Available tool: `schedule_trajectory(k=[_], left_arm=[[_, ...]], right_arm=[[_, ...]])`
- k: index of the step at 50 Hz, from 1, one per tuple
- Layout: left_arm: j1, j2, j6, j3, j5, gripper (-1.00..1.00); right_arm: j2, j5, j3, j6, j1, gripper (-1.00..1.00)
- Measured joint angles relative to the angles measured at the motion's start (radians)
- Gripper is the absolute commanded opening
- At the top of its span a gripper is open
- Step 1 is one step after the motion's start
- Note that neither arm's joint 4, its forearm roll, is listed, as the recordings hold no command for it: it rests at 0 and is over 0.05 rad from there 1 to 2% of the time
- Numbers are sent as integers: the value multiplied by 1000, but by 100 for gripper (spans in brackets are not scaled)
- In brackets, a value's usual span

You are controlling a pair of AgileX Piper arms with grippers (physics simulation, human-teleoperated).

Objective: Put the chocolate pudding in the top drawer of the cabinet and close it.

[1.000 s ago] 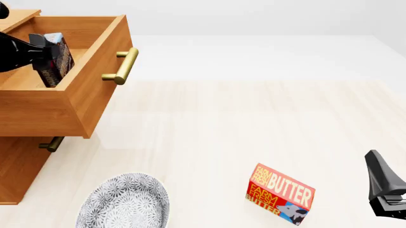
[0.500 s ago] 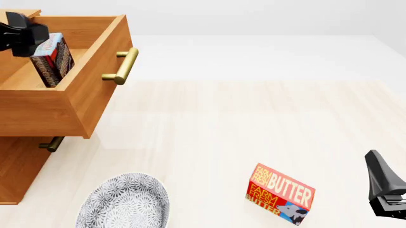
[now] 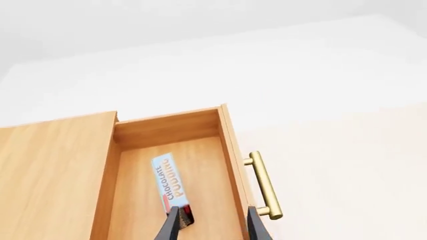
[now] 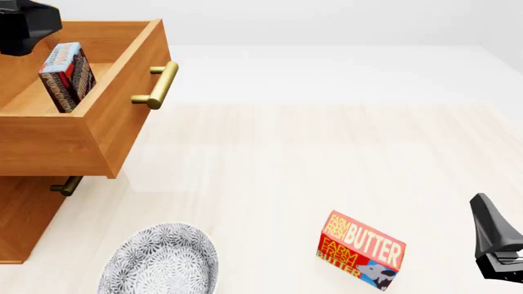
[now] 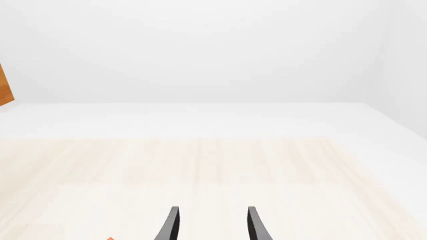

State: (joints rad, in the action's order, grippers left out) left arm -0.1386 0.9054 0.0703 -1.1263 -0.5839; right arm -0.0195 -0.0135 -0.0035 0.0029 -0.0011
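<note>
The cabinet [image 4: 24,208] stands at the left with its top drawer [image 4: 98,131] pulled right out. The chocolate pudding [image 4: 67,76] sits inside on edge, leaning, touched by nothing. Above it hovers the left gripper [image 3: 212,225], fingers apart and empty; the right gripper [image 5: 212,225], also apart, idles well away. The risk now is the brass handle [image 4: 159,86]: a fast shove could tip the box flat, or jam it if it rides above the rim.
</note>
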Motion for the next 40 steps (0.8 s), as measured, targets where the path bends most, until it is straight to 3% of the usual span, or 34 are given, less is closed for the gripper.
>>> schedule_trajectory(k=[40], left_arm=[[-216,42,-34,-145,-67,100]], right_arm=[[0,0,0,0,0,100]])
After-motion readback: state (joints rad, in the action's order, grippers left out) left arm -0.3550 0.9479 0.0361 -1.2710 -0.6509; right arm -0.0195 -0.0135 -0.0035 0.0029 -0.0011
